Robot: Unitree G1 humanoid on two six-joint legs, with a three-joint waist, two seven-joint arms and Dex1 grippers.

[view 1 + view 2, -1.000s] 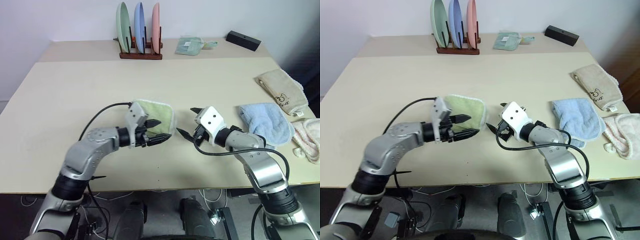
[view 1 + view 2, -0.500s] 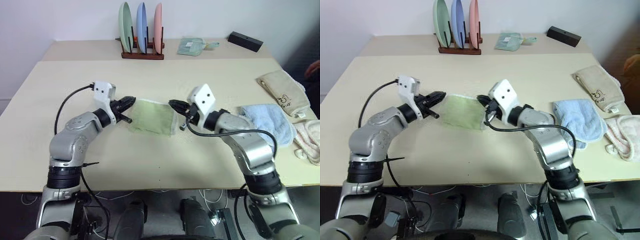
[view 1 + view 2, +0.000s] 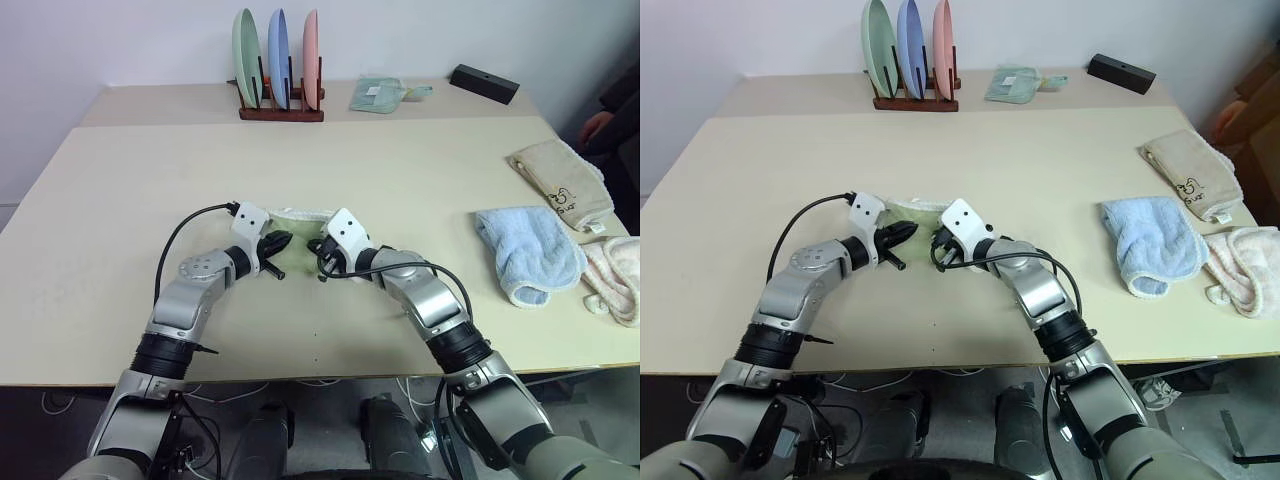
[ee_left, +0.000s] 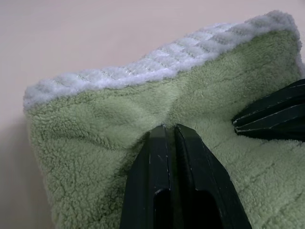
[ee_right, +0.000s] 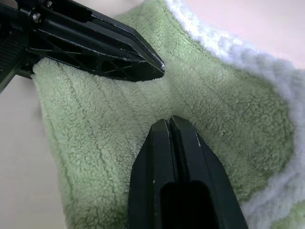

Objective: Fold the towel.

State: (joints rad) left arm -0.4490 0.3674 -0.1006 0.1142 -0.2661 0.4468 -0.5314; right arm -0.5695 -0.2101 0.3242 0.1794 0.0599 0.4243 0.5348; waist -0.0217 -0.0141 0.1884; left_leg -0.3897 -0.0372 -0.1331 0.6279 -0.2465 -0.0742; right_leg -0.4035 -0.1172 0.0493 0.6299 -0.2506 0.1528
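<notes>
The light green towel is seen bunched at mid-counter, pressed between the left gripper and right gripper, whose jaws are closed tight, each tip pushed into the terry cloth.

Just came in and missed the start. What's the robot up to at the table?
It is working on a small green towel in the middle of the table. Both grippers, left and right, are shut and pressed into the folded cloth from either side, tips close together. Other towels, blue and beige, lie untouched off to the right.
</notes>
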